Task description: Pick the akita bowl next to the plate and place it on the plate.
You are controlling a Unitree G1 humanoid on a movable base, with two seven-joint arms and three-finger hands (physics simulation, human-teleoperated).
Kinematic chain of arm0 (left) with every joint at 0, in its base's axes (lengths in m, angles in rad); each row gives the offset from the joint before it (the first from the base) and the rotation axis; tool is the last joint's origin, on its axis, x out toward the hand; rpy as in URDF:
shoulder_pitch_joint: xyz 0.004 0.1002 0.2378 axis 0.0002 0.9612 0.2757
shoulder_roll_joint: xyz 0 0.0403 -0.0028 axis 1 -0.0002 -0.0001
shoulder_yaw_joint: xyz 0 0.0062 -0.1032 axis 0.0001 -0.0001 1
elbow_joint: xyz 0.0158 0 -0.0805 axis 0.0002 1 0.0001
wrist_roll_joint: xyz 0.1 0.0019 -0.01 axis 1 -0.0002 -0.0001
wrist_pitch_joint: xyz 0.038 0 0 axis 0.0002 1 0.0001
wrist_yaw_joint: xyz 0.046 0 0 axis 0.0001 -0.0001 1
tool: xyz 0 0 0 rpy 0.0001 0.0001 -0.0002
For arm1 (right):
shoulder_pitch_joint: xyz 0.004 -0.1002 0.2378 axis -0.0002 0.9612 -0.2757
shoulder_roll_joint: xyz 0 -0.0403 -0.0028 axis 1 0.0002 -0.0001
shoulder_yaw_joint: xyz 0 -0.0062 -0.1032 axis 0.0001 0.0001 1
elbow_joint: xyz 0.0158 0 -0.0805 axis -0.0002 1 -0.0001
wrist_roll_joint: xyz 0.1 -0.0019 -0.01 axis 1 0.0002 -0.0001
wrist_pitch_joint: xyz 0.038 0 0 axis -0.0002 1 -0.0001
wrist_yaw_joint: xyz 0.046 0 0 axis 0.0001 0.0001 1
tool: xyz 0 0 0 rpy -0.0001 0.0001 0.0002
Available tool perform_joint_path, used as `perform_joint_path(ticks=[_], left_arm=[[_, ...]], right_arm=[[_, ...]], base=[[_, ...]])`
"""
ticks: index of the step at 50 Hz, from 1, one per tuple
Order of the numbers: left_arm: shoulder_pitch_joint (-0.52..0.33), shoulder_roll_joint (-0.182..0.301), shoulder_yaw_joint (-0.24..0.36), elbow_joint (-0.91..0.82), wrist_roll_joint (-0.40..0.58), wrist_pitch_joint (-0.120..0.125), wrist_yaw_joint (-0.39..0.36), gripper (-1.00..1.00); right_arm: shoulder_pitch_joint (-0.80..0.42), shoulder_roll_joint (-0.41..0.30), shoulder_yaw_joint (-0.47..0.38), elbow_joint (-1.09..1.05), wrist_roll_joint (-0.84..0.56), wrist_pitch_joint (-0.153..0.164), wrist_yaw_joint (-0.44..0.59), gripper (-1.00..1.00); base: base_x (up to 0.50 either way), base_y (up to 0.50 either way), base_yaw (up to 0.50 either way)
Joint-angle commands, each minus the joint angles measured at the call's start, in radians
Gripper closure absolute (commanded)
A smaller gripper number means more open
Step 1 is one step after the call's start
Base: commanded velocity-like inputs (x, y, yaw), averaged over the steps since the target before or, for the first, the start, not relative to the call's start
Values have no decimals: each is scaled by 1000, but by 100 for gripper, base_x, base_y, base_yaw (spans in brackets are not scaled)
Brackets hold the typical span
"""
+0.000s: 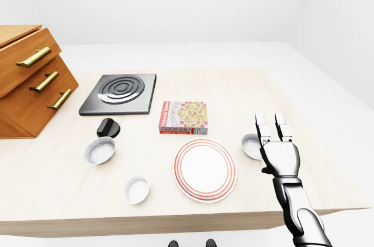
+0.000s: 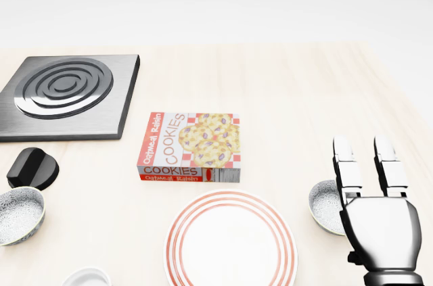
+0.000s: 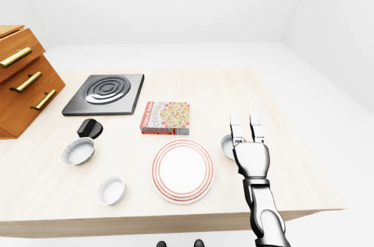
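Observation:
The red-ringed white plate (image 1: pixel 205 169) lies near the bottom middle of the table. Just right of it sits the grey speckled akita bowl (image 2: pixel 325 205), partly hidden by my right hand (image 2: pixel 363 144). That hand is open, its fingers stretched straight up the picture above the bowl's right half, closing on nothing. A second speckled bowl (image 1: pixel 99 150) stands far to the plate's left. My left hand does not show in any view.
A cookies box (image 1: pixel 183 117) lies just above the plate. A small white bowl (image 1: pixel 135 189) and a black knob-like object (image 1: pixel 108 127) sit to the left. A stove plate (image 1: pixel 120 93) and a wooden drawer cabinet (image 1: pixel 29 80) occupy the upper left.

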Motion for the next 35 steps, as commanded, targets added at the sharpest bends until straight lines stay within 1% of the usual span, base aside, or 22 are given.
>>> perform_joint_path(ticks=[1,8,9,11,13,14,15,22,32,35], left_arm=[[2,0,0,1,-2,0,-2,-100],[0,-1,-1,1,-1,0,-1,-100],[0,-1,-1,1,-1,0,-1,-100],[0,-3,-1,2,-1,0,-1,-100],[1,-3,-1,2,-2,0,-2,-100],[1,-2,-1,1,-2,0,-2,-100],[1,-2,-1,2,-2,0,-2,-100],[3,0,0,0,-3,0,-2,-100],[3,6,2,-3,-2,0,1,-100],[0,-3,0,0,1,0,-1,-100]], right_arm=[[-13,-1,27,66,13,0,-32,-100],[-33,-9,40,129,33,0,-58,-100],[-43,-9,41,158,59,0,-53,-100],[-58,-18,49,200,36,0,-83,-100],[-66,-15,47,215,74,0,-78,-100],[-65,-17,49,208,71,0,-71,-100],[-73,-23,55,234,48,0,-97,-100],[-81,-27,65,252,54,0,-103,-100],[-107,-36,80,306,37,0,-137,-100],[-116,-38,83,322,37,0,-144,-100]], base=[[0,0,0],[0,0,0],[0,0,0],[0,0,0],[0,0,0],[0,0,0],[0,0,0],[0,0,0],[0,0,0],[0,0,0]])
